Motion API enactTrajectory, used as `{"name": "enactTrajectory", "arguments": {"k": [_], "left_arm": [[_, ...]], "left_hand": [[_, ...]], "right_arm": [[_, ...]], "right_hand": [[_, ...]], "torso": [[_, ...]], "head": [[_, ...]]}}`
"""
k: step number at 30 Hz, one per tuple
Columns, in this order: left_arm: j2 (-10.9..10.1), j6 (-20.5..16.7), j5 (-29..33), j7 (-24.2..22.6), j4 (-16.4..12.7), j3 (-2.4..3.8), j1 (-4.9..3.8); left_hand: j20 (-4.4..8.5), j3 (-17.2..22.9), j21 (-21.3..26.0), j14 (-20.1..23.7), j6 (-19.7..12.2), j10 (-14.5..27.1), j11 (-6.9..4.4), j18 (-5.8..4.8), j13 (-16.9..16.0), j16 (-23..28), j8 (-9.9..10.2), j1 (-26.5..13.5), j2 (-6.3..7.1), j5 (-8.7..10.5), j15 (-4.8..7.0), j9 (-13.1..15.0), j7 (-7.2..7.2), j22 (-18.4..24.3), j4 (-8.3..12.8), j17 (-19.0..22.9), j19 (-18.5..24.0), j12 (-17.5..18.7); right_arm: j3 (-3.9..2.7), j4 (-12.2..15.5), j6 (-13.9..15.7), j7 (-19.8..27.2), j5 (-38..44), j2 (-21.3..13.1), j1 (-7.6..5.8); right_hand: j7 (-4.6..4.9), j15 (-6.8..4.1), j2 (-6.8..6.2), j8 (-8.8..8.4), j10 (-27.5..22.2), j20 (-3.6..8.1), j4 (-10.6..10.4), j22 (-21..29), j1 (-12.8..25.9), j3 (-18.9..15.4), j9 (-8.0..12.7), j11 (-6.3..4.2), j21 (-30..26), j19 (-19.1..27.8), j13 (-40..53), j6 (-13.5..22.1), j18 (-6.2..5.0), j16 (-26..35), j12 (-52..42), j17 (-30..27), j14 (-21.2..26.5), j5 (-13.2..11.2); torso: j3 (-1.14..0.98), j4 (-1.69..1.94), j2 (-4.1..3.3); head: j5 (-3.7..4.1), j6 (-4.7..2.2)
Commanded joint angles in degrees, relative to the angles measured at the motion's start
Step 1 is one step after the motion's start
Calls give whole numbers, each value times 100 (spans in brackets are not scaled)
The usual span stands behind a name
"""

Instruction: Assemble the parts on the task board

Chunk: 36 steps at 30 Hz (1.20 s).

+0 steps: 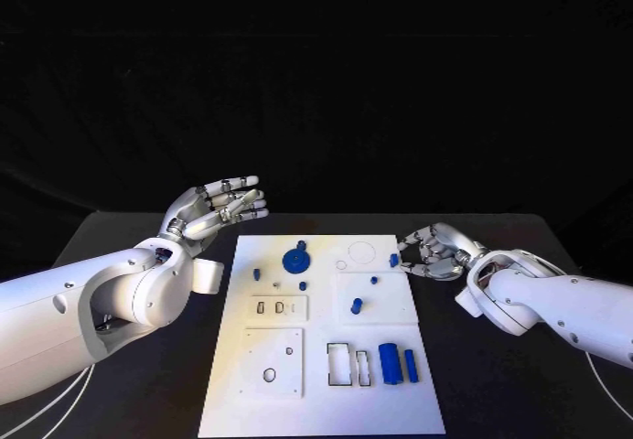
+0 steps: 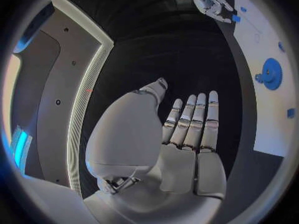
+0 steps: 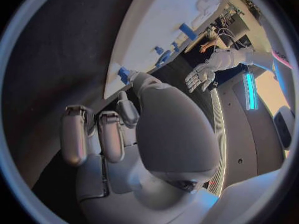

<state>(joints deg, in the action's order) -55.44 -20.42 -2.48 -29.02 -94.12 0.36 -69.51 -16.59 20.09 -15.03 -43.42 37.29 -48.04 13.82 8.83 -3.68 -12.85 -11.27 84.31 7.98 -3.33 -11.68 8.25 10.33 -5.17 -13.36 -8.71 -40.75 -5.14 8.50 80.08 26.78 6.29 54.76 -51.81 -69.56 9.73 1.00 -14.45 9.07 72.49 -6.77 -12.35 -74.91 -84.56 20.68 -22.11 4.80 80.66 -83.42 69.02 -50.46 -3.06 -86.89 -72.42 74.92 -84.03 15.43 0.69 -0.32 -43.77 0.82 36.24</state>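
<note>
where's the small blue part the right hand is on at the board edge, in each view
Head view: the small blue part sits at the task board's right edge, at the right hand's fingertips.
Left wrist view: the part lies at the board's edge under the distant right hand.
Right wrist view: the part shows just beyond the hand's own fingers, on the board.
Shared landmark: the blue gear.

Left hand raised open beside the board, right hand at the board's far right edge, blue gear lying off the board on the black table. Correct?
Not quite: the head view shows the blue gear lying on the task board, not the table. The left hand is raised open; the right hand is at the board's far right edge.
</note>
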Motion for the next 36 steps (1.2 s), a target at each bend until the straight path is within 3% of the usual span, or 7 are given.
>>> {"name": "enactTrajectory", "arguments": {"k": [1, 13, 30, 36], "left_arm": [[5, 100, 13, -64, -20, 4, -2], [-1, 93, 13, -62, -27, 4, -2], [0, 97, 13, -48, -24, 4, -2], [-18, 89, 13, -46, -29, 4, -3]], "left_hand": [[-3, 37, 30, -34, 20, -41, -7, 70, 2, 31, 29, -23, 21, 20, 2, -7, 622, 6, 6, 0, -27, 30], [-3, 51, 36, -36, 27, -49, -8, 69, 1, 37, 31, -23, 19, 20, 3, -7, 621, 14, 15, 0, -28, 38], [-3, 51, 36, -36, 27, -49, -8, 69, 1, 37, 31, -23, 19, 20, 3, -7, 621, 14, 15, 0, -28, 38], [-3, 56, 39, -36, 23, -52, -8, 68, 1, 41, 35, -29, 19, 21, 2, -8, 622, 19, 16, 1, -29, 44]], "right_arm": [[0, -33, 32, -96, 149, 62, 23], [2, -99, 34, -107, 273, 207, 96], [2, -146, 218, -92, 254, 261, 103], [1, -147, 231, -87, 224, 280, 103]], "right_hand": [[10, -37, -6, 33, 43, 4, 5, -880, 9, 37, 9, 6, 20, -35, 9, -9, 53, -39, -22, 771, -417, -10], [10, -38, 11, 51, 83, 7, 51, -932, -13, 125, 13, 5, 93, -91, 45, -22, 73, -67, -63, 838, -436, -8], [-51, -83, 122, 232, 241, 46, 240, -1048, 127, 779, 8, -53, 238, -197, 178, -280, 111, -98, -214, 914, -455, -7], [-76, -102, 105, 306, 258, 63, 307, -1057, 194, 918, -10, -75, 243, -202, 189, -352, 112, -95, -229, 911, -454, -15]], "torso": [[4, -3, 0], [-7, -9, -1], [-1, -6, -2], [2, -5, -4]], "head": [[0, 27], [-14, 48], [-19, 47], [-3, 65]]}}
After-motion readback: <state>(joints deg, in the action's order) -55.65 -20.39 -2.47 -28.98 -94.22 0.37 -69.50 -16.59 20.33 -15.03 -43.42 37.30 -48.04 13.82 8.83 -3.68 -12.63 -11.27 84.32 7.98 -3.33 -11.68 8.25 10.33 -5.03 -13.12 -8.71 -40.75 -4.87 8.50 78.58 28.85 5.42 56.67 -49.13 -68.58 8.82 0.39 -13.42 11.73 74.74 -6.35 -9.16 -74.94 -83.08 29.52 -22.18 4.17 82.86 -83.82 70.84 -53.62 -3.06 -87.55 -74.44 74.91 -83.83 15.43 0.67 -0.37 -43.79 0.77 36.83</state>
